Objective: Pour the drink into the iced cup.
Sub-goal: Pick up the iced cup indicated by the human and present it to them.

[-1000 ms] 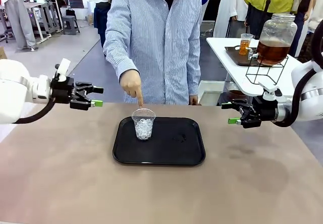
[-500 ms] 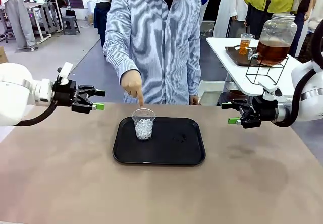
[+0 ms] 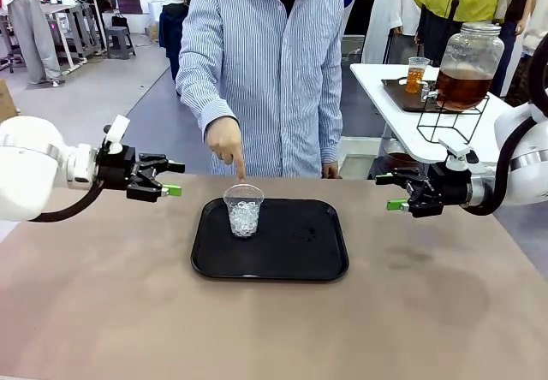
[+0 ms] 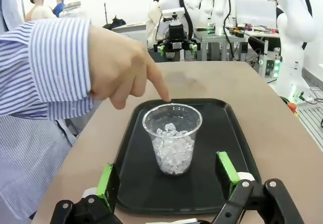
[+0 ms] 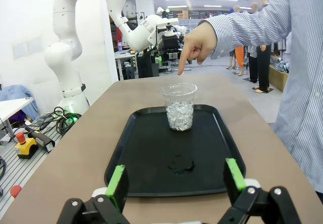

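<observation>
Tea-coloured drink (image 3: 461, 89) sits well apart from the work area at the far right. It fills the lower part of a big rounded clear glass jar (image 3: 471, 50) with a lid, raised above a white side surface (image 3: 381, 85).

The left claw (image 3: 174, 179) hovers left of a black rectangular plastic tray (image 3: 312, 264), jaws spread wide and empty, aimed at a clear plastic cup (image 3: 244, 210). The right claw (image 3: 387, 192) hovers right of the tray, also wide open and empty. A person's hand (image 3: 224, 143) in a striped sleeve points a finger down just behind the cup's rim.

The step in hand looks like taking hold of that cup. Doing it well means coming in level from the side, clear of the pointing finger. The claw should close gently on the thin wall and keep the cup upright so no ice spills.

The cup stands upright at the tray's far left on the near brown surface (image 3: 120, 311). It is about half full of ice cubes, with no drink in it. A small clear cup (image 3: 417, 75) beside the jar also holds amber liquid.
</observation>
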Tool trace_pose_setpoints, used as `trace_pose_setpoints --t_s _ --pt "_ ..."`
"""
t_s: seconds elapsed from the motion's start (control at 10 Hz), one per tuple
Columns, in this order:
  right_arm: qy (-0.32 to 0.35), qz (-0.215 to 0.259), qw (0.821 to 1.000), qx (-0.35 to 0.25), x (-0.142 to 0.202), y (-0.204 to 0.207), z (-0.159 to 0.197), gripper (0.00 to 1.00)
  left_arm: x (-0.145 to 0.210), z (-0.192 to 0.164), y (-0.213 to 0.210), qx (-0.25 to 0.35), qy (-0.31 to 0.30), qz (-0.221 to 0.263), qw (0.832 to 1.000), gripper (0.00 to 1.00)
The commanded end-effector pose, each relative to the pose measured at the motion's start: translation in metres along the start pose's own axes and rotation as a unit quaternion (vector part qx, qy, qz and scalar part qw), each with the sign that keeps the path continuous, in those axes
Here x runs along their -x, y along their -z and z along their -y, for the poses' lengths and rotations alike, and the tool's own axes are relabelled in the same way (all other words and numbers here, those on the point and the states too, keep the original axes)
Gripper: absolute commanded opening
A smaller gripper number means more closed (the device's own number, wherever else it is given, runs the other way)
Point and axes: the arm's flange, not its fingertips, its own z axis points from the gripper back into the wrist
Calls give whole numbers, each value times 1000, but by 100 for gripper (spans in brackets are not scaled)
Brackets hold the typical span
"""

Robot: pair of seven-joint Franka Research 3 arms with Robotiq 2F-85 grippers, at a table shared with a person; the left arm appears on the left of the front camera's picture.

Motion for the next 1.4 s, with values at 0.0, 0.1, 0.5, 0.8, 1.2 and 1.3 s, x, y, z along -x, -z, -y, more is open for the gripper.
trace_pose_setpoints --t_s 0.0,0.1,0.5,0.8,1.2,1.3 --pt "-3 2 1000 -3 -3 1 1 100 14 -3 9 6 19 20 1000 100" --pt "-3 2 1000 -3 -3 1 1 100 22 -2 14 5 18 22 1000 100" --pt "-3 2 1000 -3 -3 1 1 100 47 -7 41 3 7 16 1000 100" --pt "-3 2 1000 -3 -3 1 1 100 55 -13 60 15 0 3 1000 100" --pt "-3 2 1000 -3 -3 1 1 100 66 -21 79 25 -8 -2 1000 100" --pt "-3 2 1000 -3 -3 1 1 100 66 -23 82 28 -11 -1 1000 100"
